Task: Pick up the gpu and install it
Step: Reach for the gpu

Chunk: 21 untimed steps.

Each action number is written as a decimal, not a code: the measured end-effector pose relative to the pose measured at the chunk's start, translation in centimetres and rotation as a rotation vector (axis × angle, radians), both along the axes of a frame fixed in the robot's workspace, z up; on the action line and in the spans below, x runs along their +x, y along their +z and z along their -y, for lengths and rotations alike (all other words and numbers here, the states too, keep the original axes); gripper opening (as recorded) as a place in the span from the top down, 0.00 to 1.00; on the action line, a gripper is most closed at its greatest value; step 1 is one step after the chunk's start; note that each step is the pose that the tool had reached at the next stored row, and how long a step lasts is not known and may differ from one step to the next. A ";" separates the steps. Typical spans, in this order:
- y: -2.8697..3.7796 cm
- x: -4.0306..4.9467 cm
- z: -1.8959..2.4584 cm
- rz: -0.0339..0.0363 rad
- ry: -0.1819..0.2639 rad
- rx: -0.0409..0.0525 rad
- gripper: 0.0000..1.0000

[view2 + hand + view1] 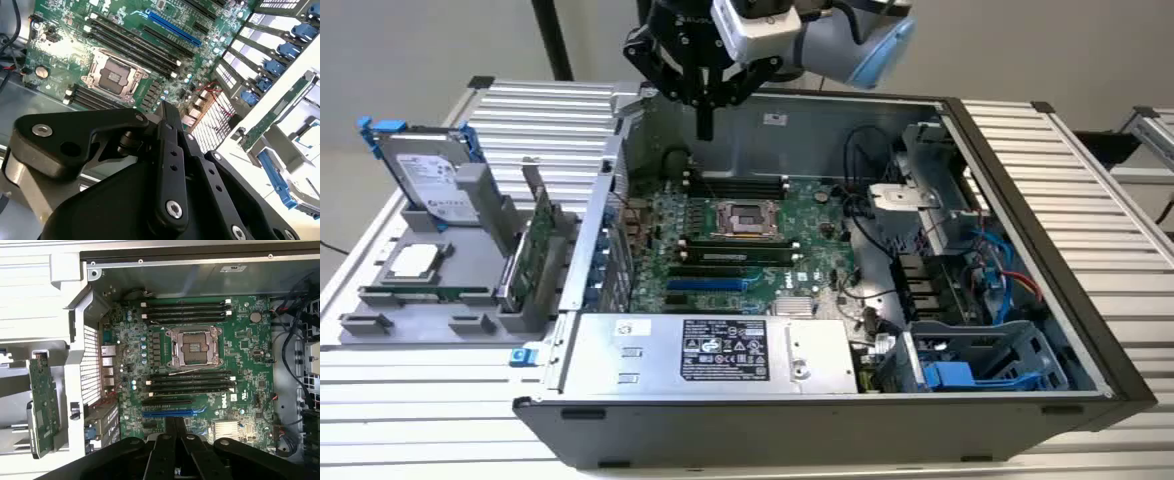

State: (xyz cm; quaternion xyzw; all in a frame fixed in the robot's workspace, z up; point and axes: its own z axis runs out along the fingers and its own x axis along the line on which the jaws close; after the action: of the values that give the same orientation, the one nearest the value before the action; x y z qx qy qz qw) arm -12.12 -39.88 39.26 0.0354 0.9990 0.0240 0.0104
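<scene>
The gpu (531, 250) stands on edge in a grey holder (454, 270) outside the case, at the exterior view's left. Its green circuit board face shows in the first wrist view (42, 407) and in the second wrist view (275, 117). My gripper (704, 122) hangs high over the rear part of the open computer case (1014, 200), well apart from the gpu. Its black fingers are pressed together with nothing between them, as both wrist views show (175, 424) (167, 109). Below it lies the green motherboard (240, 350) with a long blue slot (175, 413).
A silver hard drive with a blue frame (434, 175) leans at the back of the grey holder, and a small square chip (411, 262) lies in front. The power supply (720, 350) fills the case's near side. Cables (987, 260) and a drive cage (987, 360) crowd the exterior view's right.
</scene>
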 end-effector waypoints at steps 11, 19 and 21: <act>0.00 -0.04 0.00 0.0000 0.000 -0.0001 1.00; 0.00 -0.81 0.01 0.0000 0.000 0.0000 1.00; 0.00 -1.03 0.01 0.0000 0.000 0.0000 1.00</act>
State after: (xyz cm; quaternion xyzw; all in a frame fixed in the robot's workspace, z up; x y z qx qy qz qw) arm -13.15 -39.89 39.26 0.0354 0.9990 0.0240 0.0104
